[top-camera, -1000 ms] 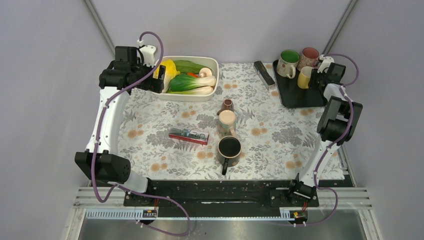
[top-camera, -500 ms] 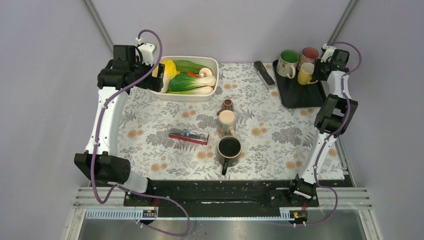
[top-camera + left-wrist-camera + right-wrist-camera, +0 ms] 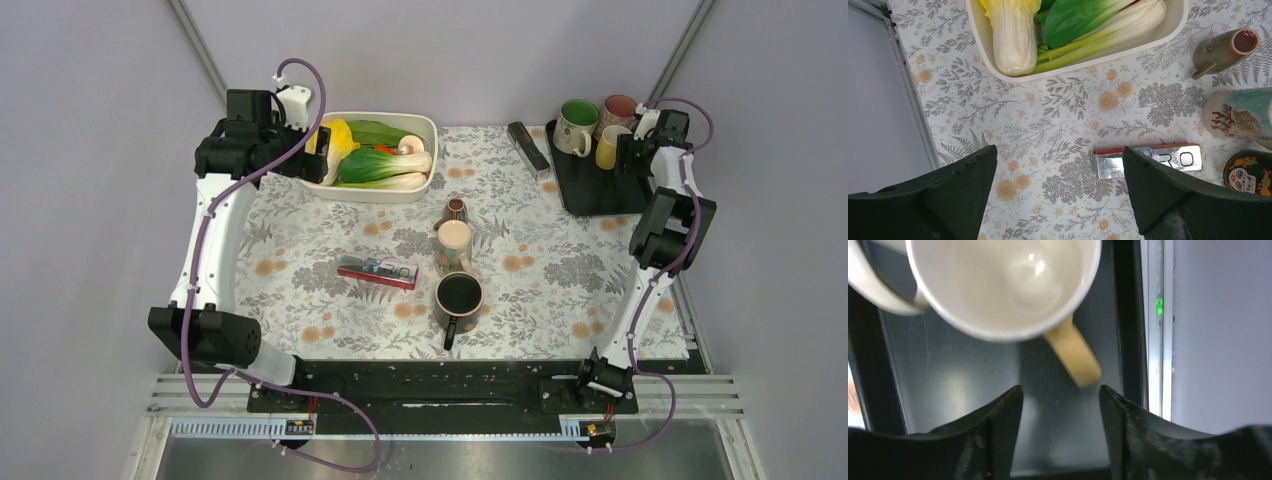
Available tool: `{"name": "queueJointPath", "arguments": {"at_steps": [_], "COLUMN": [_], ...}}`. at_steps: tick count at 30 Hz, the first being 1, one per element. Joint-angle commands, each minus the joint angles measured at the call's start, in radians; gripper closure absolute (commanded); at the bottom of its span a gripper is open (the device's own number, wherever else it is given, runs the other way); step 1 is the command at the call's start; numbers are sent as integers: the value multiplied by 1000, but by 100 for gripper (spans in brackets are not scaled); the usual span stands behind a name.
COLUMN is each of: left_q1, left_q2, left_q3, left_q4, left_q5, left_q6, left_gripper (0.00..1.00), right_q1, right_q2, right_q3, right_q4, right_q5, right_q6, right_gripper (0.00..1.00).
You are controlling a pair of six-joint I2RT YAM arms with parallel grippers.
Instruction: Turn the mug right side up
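- Right gripper hangs over the black tray at the far right, with the green mug and pink mug close by.
- Yellow mug: glossy, white inside, upright on the tray, handle toward the fingers.
- Jaws parted, grasping nothing.
- Left gripper: spread wide, empty, above the floral cloth.

A: Place?
B: Robot lab cell, plain grey walls, aluminium frame posts, arms bolted to black rail
A: Kitchen?
B: No, veg just staged on floral tablecloth
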Motion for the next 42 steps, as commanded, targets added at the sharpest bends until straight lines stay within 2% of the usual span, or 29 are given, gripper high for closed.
{"name": "queueJointPath", "arguments": {"at_steps": [1,2,3,7,13,18,21,23,28,32,33,36,38,40,42], "left_q1": [-39,-62,-84,-142,-158,-158,-158,-157,-157,-151,-145,-116,-92,-74,-63], "left_q2": [-24,-21,-20,-36,-72,-125,-173,-213,-332,-426,-447,-495,-515,-516,-509], "left_q3": [-9,-8,-8,-24,-65,-140,-192,-234,-369,-498,-529,-621,-668,-682,-677], "left_q4": [17,11,5,2,3,43,73,91,153,225,242,305,341,340,322], "left_q5": [26,10,-2,49,134,153,149,126,86,63,73,122,133,119,112], "left_q6": [23,33,42,44,20,7,-4,-12,-83,-152,-167,-233,-278,-294,-287], "left_gripper": [1,1,1,1,1,1,1,1,1,1,1,1,1,1,1], "right_q1": [7,7,7,7,14,128,247,366,731,1083,1126,1234,1367,1499,1572], "right_q2": [-231,-265,-298,-421,-582,-812,-960,-1048,-1283,-1472,-1494,-1454,-1393,-1342,-1319], "right_q3": [-142,-175,-198,-270,-369,-545,-660,-738,-907,-1064,-1087,-1102,-1083,-1080,-1076], "right_q4": [93,117,129,145,145,139,147,151,50,12,-5,-70,-117,-143,-176], "right_q5": [55,71,82,91,88,42,-32,-19,163,457,483,532,636,721,763], "right_q6": [-17,-14,-10,22,62,208,337,411,518,589,607,639,662,713,803], "right_gripper": [20,3,1,1,1,0,1,1,1,1,1,0,1,1,0]}}
